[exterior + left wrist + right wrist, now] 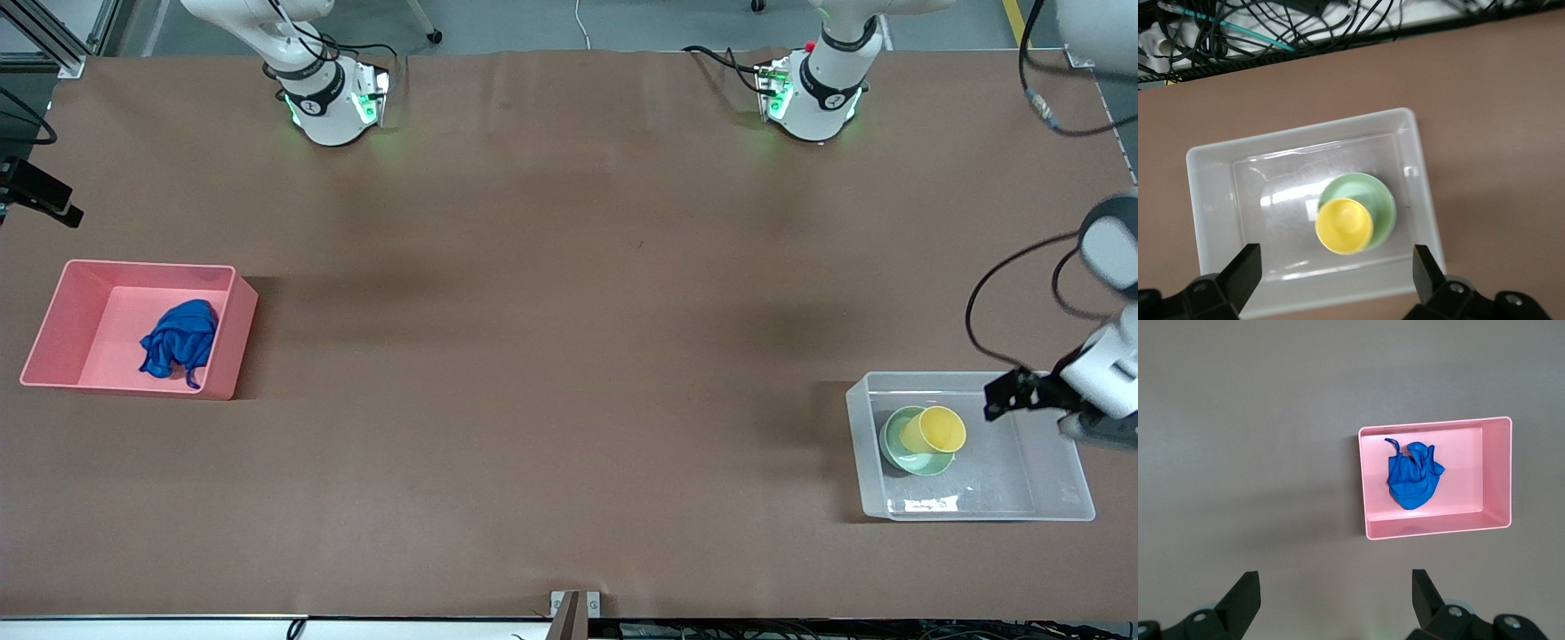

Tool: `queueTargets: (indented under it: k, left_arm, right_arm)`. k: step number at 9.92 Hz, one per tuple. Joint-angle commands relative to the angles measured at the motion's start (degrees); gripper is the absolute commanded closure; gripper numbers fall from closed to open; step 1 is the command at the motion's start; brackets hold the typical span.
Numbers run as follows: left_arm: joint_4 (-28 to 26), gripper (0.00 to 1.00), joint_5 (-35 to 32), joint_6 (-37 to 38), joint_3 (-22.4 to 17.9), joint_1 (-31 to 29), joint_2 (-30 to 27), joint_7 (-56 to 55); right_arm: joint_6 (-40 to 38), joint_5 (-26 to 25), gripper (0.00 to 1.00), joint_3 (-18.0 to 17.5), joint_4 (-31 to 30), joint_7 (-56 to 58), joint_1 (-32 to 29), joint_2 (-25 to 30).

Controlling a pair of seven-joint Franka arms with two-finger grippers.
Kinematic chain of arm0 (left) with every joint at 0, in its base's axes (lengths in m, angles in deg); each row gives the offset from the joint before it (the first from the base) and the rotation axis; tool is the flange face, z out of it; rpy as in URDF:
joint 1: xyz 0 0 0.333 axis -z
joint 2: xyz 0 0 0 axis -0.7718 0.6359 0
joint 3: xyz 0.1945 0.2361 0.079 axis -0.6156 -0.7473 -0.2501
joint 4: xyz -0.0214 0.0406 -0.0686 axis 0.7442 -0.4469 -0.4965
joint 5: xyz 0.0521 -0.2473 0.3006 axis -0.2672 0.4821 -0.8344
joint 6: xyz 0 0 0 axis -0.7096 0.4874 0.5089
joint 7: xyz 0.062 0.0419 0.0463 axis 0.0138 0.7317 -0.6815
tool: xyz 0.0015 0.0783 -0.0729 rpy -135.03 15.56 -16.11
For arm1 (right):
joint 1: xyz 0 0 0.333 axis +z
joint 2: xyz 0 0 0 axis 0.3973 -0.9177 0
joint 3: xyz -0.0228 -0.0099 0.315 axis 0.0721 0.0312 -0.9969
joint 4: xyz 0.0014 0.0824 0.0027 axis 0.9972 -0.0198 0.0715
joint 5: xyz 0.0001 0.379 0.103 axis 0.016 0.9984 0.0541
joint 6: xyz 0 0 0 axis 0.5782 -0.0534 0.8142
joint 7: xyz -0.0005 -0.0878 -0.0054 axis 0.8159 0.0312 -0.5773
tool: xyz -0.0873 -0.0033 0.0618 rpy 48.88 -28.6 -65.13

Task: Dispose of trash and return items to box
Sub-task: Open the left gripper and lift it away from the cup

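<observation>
Glossy clear plastic box point(1049, 498), wrinkled blue cloth trash point(180, 342), matt brown table point(551, 356)

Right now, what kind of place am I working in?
Most likely a robotics lab bench: a brown covered table, aluminium framing at its corner, loose cables along its edge, and sorting bins only.

The blue trash point(180, 342) is a wrinkly wad lying in the pink bin point(53, 320), well apart from the right pincer point(1331, 603). The yellow cup point(935, 430) sits tipped in the green bowl point(907, 449). Both rest in the clear box point(1049, 480), right under the wide-open left pincer point(1335, 280).
</observation>
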Motion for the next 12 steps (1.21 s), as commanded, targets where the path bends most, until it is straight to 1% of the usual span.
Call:
queueTargets:
  k: [1, 2, 4, 5, 6, 7, 9, 10, 12]
  left_arm:
    - [-12.7, 0.0, -1.4, 2.8, 1.2, -0.1, -12.8, -4.8]
    - [-13.8, 0.0, -1.5, 4.8, 2.1, -0.2, -15.7, -6.4]
    - [-12.9, 0.0, -1.7, 11.2, 3.9, -0.3, -18.7, -9.8]
    - [-10.2, 0.0, -3.0, 14.5, 4.2, -0.2, -18.8, -12.3]
    - [-5.5, 0.0, -5.9, 19.8, 5.2, 0.0, -18.2, -15.1]
    - [-1.5, 0.0, -8.0, 23.5, 5.6, 0.0, -17.0, -15.3]
    - [7.3, 0.0, -8.1, 30.7, 5.7, -0.2, -13.2, -15.3]
    - [7.9, 0.0, -8.1, 32.3, 5.7, -0.3, -13.2, -14.4]
    - [6.1, 0.0, -8.1, 33.7, 5.7, -0.3, -13.8, -15.0]
  right_arm:
    - [-0.4, 0.6, 0.0, 0.4, 0.3, 0.4, 0.5, 0.1]
    - [-0.1, 0.6, 0.0, 0.5, 0.3, 0.4, 0.4, 0.0]
    - [-0.4, 0.6, 0.0, 0.4, 0.3, 0.5, 0.4, 0.0]
    - [-0.3, 0.6, 0.0, 0.5, 0.3, 0.5, 0.3, 0.0]
    - [-0.6, 0.6, 0.0, 0.5, 0.3, 0.7, 0.3, 0.0]
    - [-0.7, 0.6, 0.0, 0.5, 0.3, 0.6, 0.2, 0.0]
    - [-0.7, 0.6, 0.0, 0.5, 0.3, 0.7, 0.2, 0.0]
    - [-0.6, 0.6, 0.0, 0.5, 0.3, 0.7, 0.1, 0.0]
    - [-0.6, 0.6, 0.0, 0.5, 0.3, 0.7, 0.1, 0.0]
